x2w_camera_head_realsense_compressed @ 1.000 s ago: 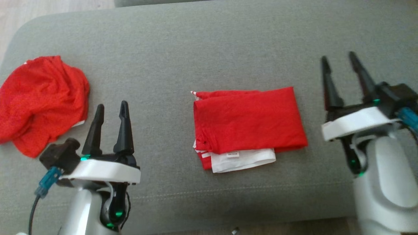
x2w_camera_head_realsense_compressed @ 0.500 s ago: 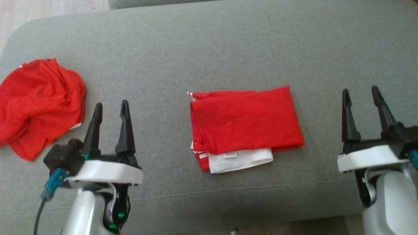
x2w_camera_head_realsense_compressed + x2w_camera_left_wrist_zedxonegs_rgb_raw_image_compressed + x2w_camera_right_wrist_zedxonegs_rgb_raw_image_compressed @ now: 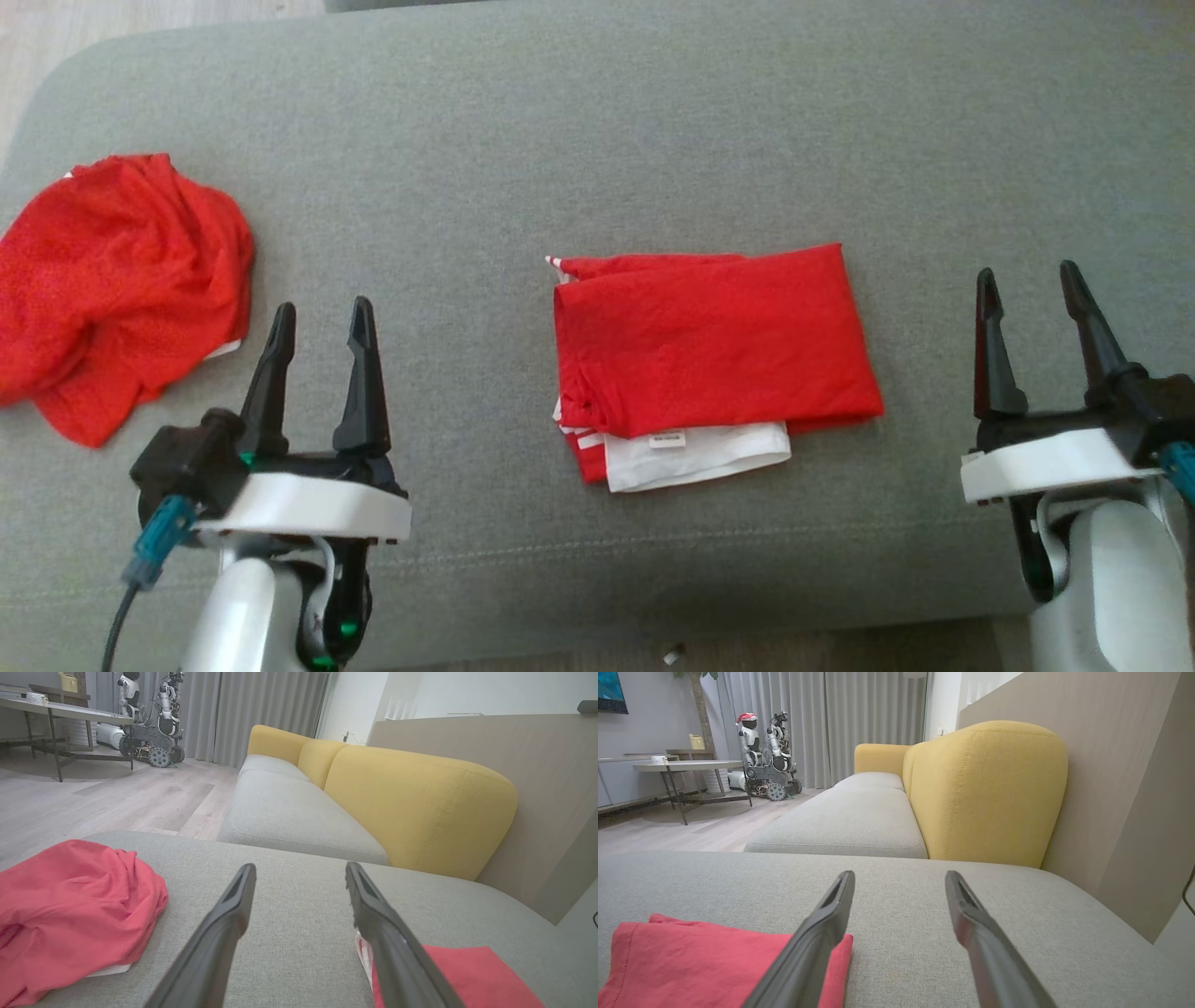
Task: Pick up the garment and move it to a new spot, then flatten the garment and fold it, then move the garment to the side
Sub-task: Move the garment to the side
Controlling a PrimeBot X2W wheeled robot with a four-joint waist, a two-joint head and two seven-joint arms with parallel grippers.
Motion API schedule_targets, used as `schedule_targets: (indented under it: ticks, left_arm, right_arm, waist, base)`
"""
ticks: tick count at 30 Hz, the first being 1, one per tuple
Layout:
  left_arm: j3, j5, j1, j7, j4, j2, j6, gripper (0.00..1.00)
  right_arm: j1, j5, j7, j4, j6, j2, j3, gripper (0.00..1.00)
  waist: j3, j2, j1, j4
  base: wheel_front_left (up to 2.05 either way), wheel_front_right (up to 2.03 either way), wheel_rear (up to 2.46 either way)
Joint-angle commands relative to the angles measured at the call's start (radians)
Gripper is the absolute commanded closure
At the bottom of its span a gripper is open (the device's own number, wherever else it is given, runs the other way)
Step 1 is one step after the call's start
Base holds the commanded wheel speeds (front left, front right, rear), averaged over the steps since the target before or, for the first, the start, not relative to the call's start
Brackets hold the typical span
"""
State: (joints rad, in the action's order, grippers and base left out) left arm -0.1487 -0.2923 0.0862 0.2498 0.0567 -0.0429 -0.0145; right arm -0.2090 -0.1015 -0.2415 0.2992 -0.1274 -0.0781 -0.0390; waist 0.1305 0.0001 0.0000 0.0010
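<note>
**Right gripper (image 3: 1026, 273) pulled back from folded garment (image 3: 714, 350)**

Our right gripper has dropped from 2 o'clock to 3 o'clock in the head view. Its fingers stand apart, empty. Our left gripper (image 3: 323, 306), at 8 o'clock, is likewise spread and empty. We find the folded garment at centre on the grey cushion (image 3: 597, 121), with a crumpled garment (image 3: 121, 280) at 9 o'clock. Pinching only the top layer could undo the fold when we shift it aside. Its inner layers are hidden, and a speck (image 3: 670, 657) at 6 o'clock is too small to read.

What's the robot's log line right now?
folded red cloth garment: mid grey sofa cushion | crumpled red mesh garment: left | jaws: open, empty
</note>
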Motion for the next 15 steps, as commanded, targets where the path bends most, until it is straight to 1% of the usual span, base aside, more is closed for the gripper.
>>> schedule_targets:
  ticks: [1, 7, 9, 15]
  left_arm:
    - [0.03, 0.002, 0.032, 0.012, -0.04, -0.007, -0.002, 0.0]
    - [0.028, 0.002, 0.039, 0.012, -0.04, -0.007, 0.003, 0.0]
    - [0.027, 0.002, 0.046, 0.012, -0.04, -0.007, 0.005, 0.0]
    - [0.021, 0.004, 0.058, 0.012, -0.036, -0.007, 0.008, 0.0]
  right_arm:
    - [-0.032, -0.015, -0.013, -0.027, -0.003, 0.005, 0.021, 0.0]
    - [-0.051, 0.001, -0.009, 0.005, -0.003, 0.012, 0.039, 0.0]
    - [-0.058, 0.004, 0.011, 0.032, -0.003, 0.013, 0.055, 0.0]
    - [-0.088, 0.028, 0.025, 0.109, -0.003, 0.017, 0.086, 0.0]
  waist:
    - [0.007, -0.0001, 0.0, 0.002]
    - [0.031, -0.0001, 0.0, 0.009]
    - [0.042, -0.0001, 0.0, 0.014]
    - [0.066, -0.0001, 0.0, 0.03]
  base:
    - [0.0, 0.0, 0.0]
    - [0.0, 0.0, 0.0]
    - [0.0, 0.0, 0.0]
    - [0.0, 0.0, 0.0]
